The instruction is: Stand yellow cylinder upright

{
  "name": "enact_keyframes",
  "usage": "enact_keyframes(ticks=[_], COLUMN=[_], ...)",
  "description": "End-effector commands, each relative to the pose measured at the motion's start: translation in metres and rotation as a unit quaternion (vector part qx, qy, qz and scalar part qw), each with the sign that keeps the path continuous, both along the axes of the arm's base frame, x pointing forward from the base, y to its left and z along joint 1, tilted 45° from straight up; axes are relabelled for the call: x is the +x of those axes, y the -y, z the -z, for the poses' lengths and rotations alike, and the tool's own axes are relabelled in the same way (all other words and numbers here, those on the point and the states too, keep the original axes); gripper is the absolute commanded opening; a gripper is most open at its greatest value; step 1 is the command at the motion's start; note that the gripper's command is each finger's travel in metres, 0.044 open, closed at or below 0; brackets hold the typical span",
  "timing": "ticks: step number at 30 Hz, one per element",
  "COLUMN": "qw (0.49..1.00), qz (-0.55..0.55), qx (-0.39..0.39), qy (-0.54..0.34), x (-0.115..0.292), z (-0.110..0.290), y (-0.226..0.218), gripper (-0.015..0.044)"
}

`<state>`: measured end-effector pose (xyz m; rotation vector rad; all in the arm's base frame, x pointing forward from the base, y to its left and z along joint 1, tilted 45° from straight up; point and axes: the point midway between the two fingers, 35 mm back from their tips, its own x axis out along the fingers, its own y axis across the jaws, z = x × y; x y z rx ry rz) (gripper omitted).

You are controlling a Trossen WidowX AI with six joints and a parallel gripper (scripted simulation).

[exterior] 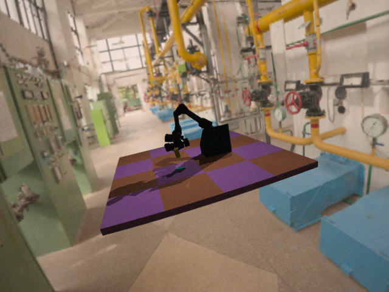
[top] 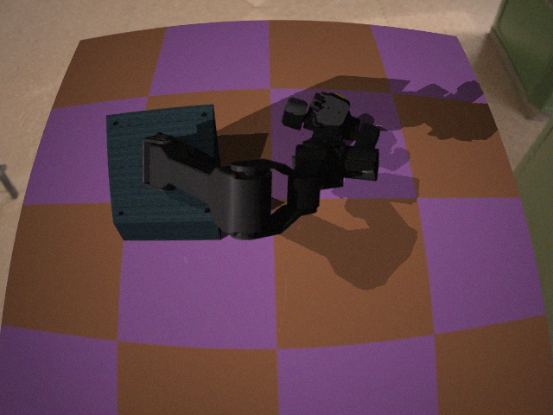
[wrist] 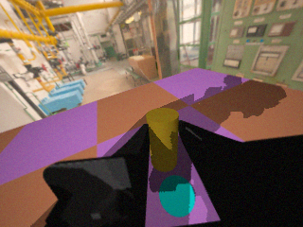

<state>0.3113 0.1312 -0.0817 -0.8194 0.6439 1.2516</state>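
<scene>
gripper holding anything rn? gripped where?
Yes: the gripper is shut on the yellow cylinder, fingers on its upper sides in the wrist view; the lower end sticks out free.

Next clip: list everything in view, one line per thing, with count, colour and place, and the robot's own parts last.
Yellow tall cylinder: one, yellow, held between the fingers, hanging above the board, not yet set down.
Cyan circle: one, cyan, flat on a purple square, near the cylinder's lower end in the wrist view.
Checkered board: one, purple and brown squares, under everything.
Control cabinets: several, green, along the hall's side.
Pipes: several, yellow, on the wall.
Blocks: several, blue, on the floor.
Base block: one, dark teal, on the board.
Arm: one, black, reaching from the base.
Gripper: one, black, shut on the cylinder.
</scene>
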Motion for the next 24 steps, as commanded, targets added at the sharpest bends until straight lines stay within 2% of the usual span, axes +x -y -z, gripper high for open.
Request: enact_keyframes(ticks=[1,24], qw=[1.0,0.996], qz=[-0.008,-0.03], qx=[0.015,0.06], qy=[0.015,0.066], x=[-0.001,-0.005], z=[-0.005,-0.02], y=[0.0,0.004], gripper=[0.0105,0.0105])
